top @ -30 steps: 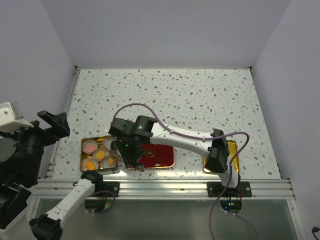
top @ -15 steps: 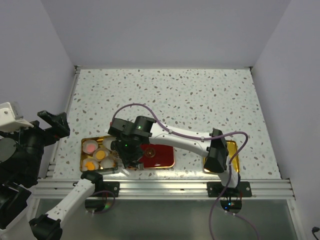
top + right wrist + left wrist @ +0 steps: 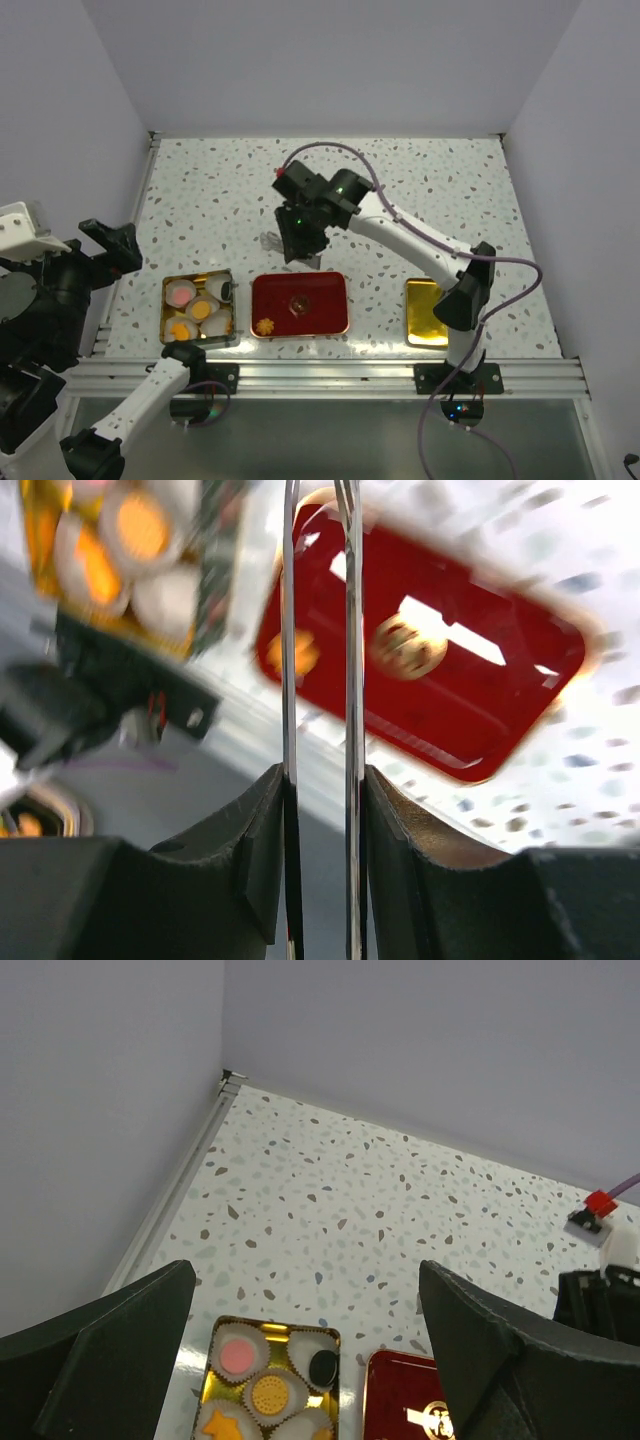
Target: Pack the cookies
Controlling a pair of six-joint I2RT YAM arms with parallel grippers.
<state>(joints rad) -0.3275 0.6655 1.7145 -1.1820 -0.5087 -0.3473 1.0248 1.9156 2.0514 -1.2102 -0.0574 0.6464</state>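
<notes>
The cookies sit in white paper cups in a gold tin (image 3: 190,277): a pink one (image 3: 237,1356), a round yellow one (image 3: 267,1393), a dark brown one (image 3: 322,1366) and an orange one (image 3: 220,1425). One orange flower-shaped cookie (image 3: 265,326) lies loose on the red tray (image 3: 325,300), also seen as that cookie (image 3: 298,652) in the right wrist view. My right gripper (image 3: 300,240) hangs behind the tray, shut on metal tongs (image 3: 347,630) whose blades stand apart with nothing between them. My left gripper (image 3: 305,1270) is wide open, high above the tin's left side.
A gold lid (image 3: 428,312) lies at the front right beside the right arm's base. The red tray carries a gold emblem (image 3: 300,303) at its middle. The metal rail (image 3: 330,375) runs along the table's near edge.
The right arm has risen and swung back from over the tin and tray's left end toward the table's middle. The flower cookie on the red tray now shows. The left arm is still.
</notes>
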